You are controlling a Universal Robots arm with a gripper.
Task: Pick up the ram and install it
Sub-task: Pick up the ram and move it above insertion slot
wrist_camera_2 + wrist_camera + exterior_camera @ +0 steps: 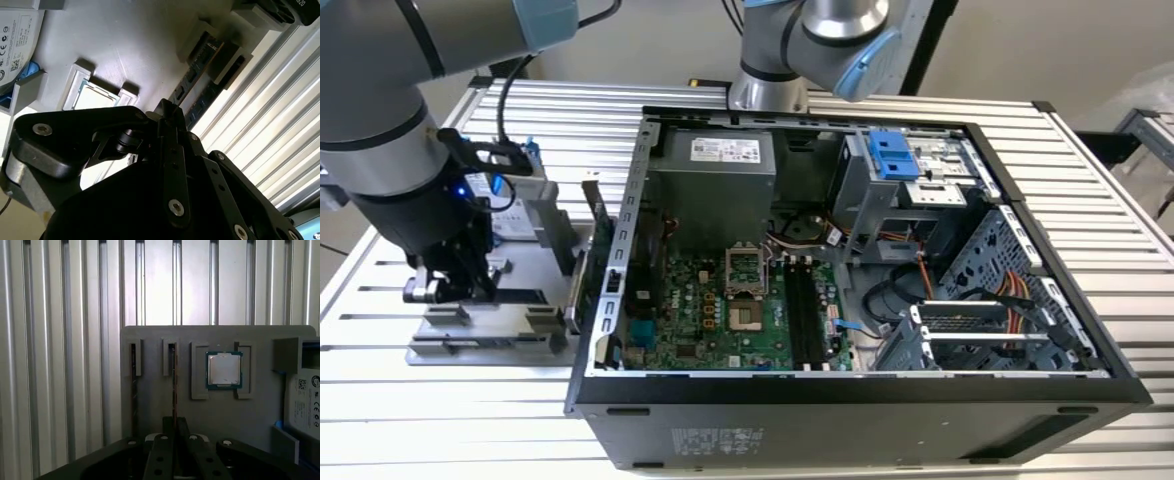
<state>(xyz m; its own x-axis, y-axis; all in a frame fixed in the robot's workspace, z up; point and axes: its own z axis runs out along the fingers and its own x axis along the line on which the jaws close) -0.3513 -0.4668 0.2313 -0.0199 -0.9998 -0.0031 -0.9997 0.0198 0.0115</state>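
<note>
One open computer case point(854, 410) on the tabletop point(1107, 180); beside it, one grey tray point(150, 335) holding one hard drive point(305, 400) and one processor chip point(223, 369). Hand point(175, 421) closed on the ram point(174, 380), which hangs on edge just above its tray slot. Second stick point(133, 390) just beside it: two sticks total.

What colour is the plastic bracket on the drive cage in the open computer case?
Blue. The plastic bracket shows best in the exterior view.
</note>
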